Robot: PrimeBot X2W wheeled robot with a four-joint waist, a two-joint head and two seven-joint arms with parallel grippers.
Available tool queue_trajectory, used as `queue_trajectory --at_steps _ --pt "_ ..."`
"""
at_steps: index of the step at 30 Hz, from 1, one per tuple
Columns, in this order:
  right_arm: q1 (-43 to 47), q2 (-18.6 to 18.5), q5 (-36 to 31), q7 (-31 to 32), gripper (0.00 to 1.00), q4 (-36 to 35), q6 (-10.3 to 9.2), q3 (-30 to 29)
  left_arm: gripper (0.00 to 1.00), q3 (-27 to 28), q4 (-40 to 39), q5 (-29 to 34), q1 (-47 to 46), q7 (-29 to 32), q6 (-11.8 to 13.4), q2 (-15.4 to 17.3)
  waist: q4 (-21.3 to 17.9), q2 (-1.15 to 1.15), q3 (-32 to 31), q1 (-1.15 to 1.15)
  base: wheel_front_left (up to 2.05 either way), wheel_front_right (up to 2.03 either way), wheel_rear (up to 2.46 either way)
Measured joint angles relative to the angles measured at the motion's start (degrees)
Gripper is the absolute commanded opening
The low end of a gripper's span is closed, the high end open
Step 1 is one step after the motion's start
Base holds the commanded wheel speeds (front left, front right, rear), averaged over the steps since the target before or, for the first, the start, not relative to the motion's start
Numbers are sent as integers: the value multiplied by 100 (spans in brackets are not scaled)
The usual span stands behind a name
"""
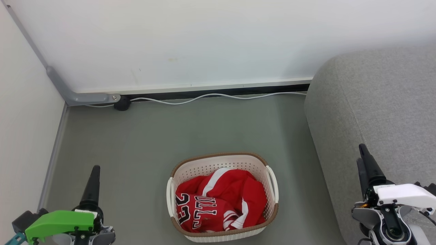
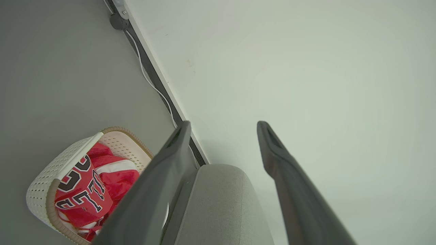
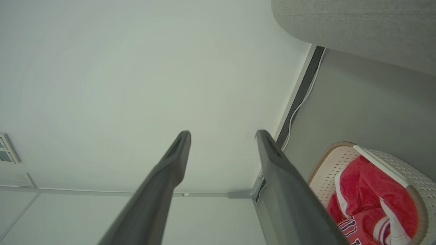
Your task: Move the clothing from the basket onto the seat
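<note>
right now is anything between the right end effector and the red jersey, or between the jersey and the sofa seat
Nothing visible. The red jersey lies uncovered in the open-topped basket. Only floor lies between the basket and the sofa seat, and the open right end effector has an unobstructed line to the jersey.

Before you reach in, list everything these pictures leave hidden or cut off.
- Basket floor, head view: covered by the clothing.
- Garment count, head view: pile bunched, lower layers hidden.
- Jersey lettering, head view: partly folded under.
- Seat, head view: cut off by right and bottom edges.
- Part of basket, left wrist view: behind one of the left fingers.
- Basket, right wrist view: cut by the bottom edge.
</note>
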Motion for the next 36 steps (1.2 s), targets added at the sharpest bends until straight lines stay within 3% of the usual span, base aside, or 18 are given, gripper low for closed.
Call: queue_trajectory --at_steps 12,36 --pt "-12 -15 -1028 -212 100 -244 -132 314 100 -147 -363 1233 0 -213 67 54 1 0 -7 0 0 0 0" --pt "-25 -87 -3223 -699 100 -396 -449 1162 100 -857 -635 4078 172 -710 520 244 -12 0 -15 0 0 0 0"
